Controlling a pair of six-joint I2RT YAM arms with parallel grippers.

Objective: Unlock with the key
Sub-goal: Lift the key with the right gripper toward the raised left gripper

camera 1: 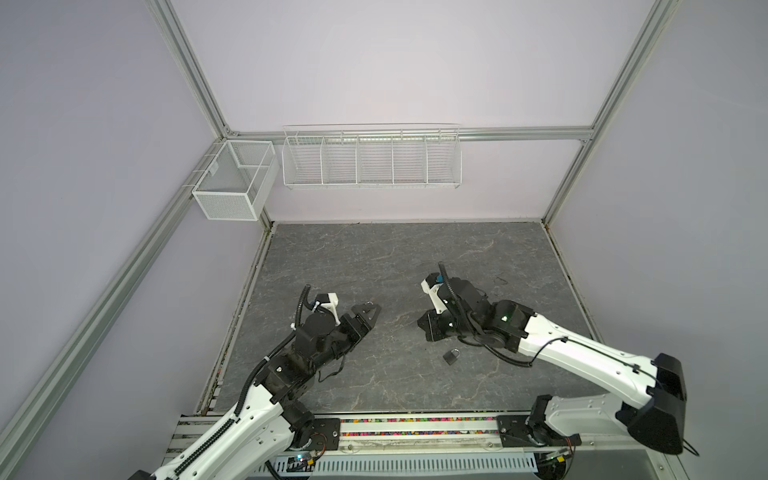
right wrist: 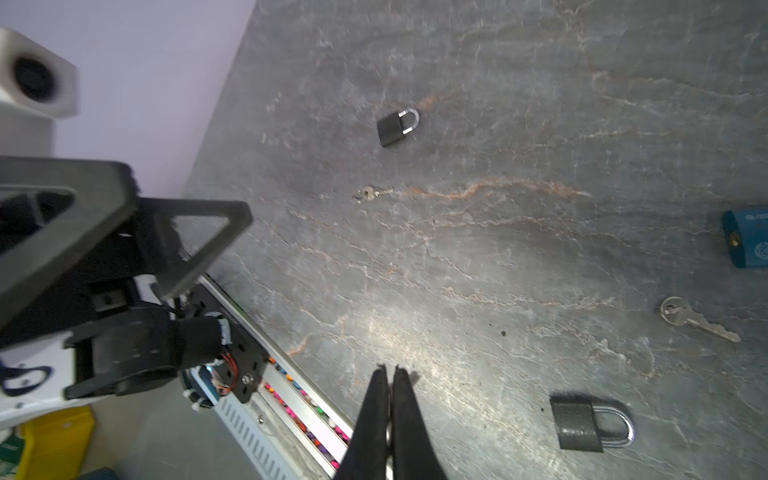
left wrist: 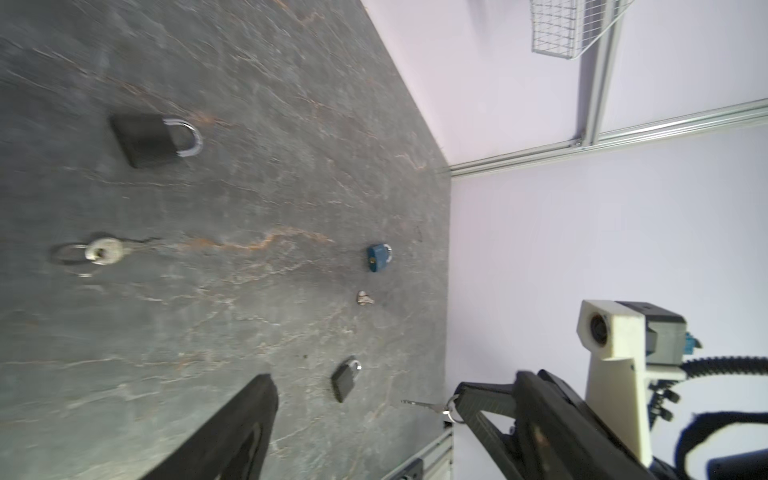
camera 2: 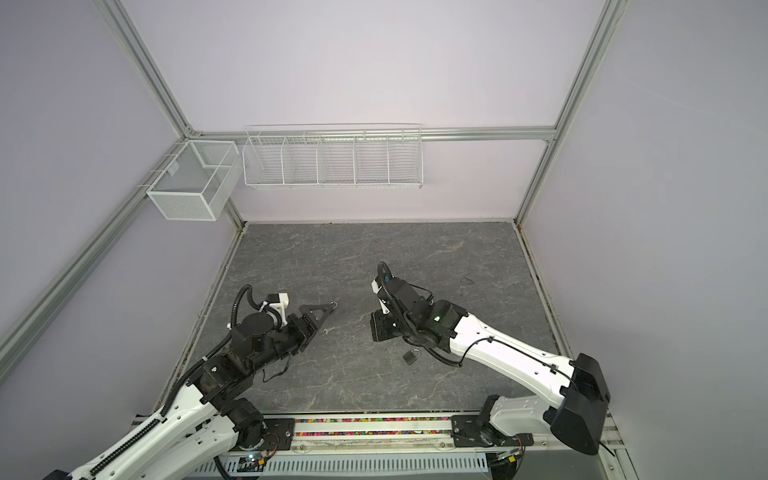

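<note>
My left gripper [left wrist: 361, 384] [camera 1: 371, 308] hovers open above the table's left middle, rolled on its side. It holds nothing. A black padlock [left wrist: 153, 139] [right wrist: 397, 124] and a ringed key [left wrist: 104, 250] [right wrist: 372, 193] lie below it. Further right lie a blue padlock [left wrist: 379, 257] [right wrist: 744, 239], another key [left wrist: 365, 298] [right wrist: 698, 318] and a dark padlock [camera 1: 452, 356] [right wrist: 590, 424]. My right gripper [right wrist: 388, 372] [camera 1: 428, 328] is shut, with a ringed silver key held at its tips.
In both top views white wire baskets [camera 1: 372, 160] [camera 1: 235, 183] hang on the back wall above the grey stone-patterned table [camera 1: 395, 257]. A rail with coloured beads [camera 1: 415, 428] runs along the front edge. My right arm [camera 1: 582, 349] covers the blue padlock from above.
</note>
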